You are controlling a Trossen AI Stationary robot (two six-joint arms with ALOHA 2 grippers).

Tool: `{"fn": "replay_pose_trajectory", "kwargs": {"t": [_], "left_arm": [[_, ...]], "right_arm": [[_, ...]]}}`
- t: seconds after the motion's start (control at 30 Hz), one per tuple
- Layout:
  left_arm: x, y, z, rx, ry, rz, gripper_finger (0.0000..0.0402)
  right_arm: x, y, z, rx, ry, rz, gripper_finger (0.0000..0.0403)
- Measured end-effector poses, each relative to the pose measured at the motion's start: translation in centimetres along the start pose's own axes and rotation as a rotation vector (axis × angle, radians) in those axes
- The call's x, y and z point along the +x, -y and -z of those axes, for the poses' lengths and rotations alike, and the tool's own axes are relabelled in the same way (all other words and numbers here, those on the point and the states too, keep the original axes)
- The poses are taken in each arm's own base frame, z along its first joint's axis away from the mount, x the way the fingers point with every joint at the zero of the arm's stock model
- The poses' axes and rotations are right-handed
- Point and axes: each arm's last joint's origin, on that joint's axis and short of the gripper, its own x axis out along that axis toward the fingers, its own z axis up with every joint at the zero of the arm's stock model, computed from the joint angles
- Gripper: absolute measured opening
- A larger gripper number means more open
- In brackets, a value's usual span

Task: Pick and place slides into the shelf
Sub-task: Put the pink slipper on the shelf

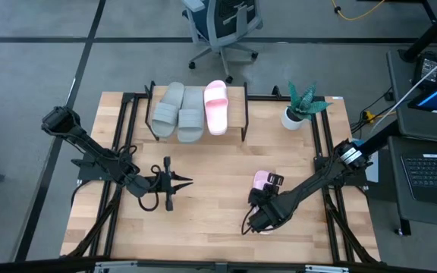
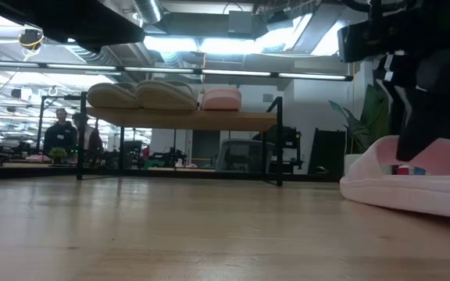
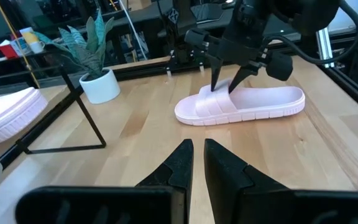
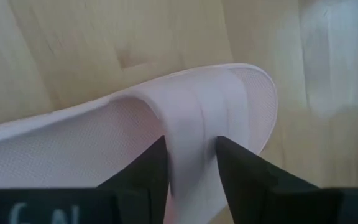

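Note:
The shelf (image 1: pixel 235 121) stands at the table's far middle. Two grey-green slides (image 1: pixel 179 112) and one pink slide (image 1: pixel 216 106) lie side by side on its plank top (image 2: pixel 186 119). The second pink slide (image 1: pixel 261 180) lies flat on the table at the near right, sole down (image 2: pixel 412 187). My right gripper (image 1: pixel 266 201) hangs over it, pointing down, closing on its strap. My left gripper (image 1: pixel 179 182) hovers at the table's near middle-left, level and pointing right; its fingers (image 3: pixel 188 165) are slightly open and touch nothing. My right gripper (image 4: pixel 191 168) is closing on the wide strap (image 4: pixel 191 124) of the pink slide between its two fingers. It comes from above, pointing down. One finger (image 3: pixel 215 78) stands on the strap's toe side and the other in the foot opening. The slide's sole rests on the table.
A potted plant (image 1: pixel 302 106) in a white pot stands at the table's far right, beside the shelf. The shelf's thin black legs (image 3: pixel 73 118) reach the table. Black frame rails run along both table sides. Bare wood lies between the grippers and the shelf.

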Motion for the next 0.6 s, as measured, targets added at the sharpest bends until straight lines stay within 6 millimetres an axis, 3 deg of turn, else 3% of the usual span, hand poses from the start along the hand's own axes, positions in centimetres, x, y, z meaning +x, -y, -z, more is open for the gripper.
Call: {"fn": "replay_pose_trajectory", "kwargs": {"t": [0.27, 0.53, 0.6], "left_arm": [[0.0, 0.0, 0.0, 0.0, 0.0, 0.0, 0.0034], [0.0, 0.0, 0.0, 0.0, 0.0, 0.0, 0.0034], [0.01, -0.01, 0.0, 0.0, 0.0, 0.0, 0.0034]], "right_arm": [[0.01, 0.06, 0.01, -0.002, -0.001, 0.005, 0.0112], [0.01, 0.09, 0.02, -0.004, -0.001, 0.01, 0.0019], [0.01, 0.09, 0.02, -0.013, -0.001, 0.01, 0.0017]]}}
